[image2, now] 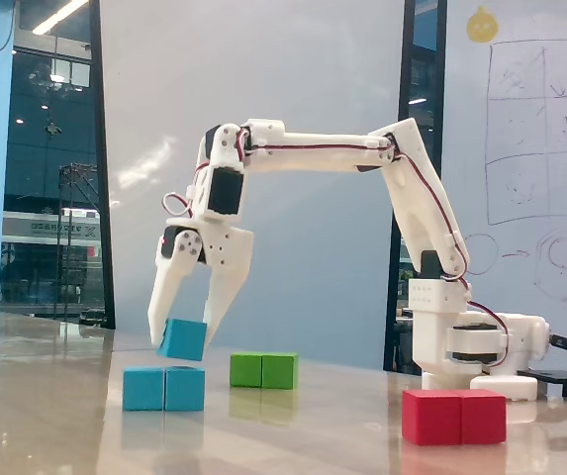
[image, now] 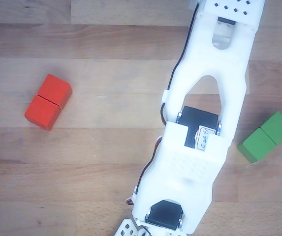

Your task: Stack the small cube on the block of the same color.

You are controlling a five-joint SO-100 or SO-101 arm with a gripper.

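Small cube (image2: 183, 338), tilted, clamped between the jaws just above the blue block (image2: 163, 388) on the worktop (image2: 293, 430).

Arm (image2: 323, 153) is showing white 3D-printed plastic links w/ black servo blocks (image: 200, 127) at joints; thin black and red cables are running along its edges; a small handwritten label (image: 204, 139) is sitting on one servo; perforated white plates near both ends; gripper (image2: 182, 327) w/ two tapered white fingers.
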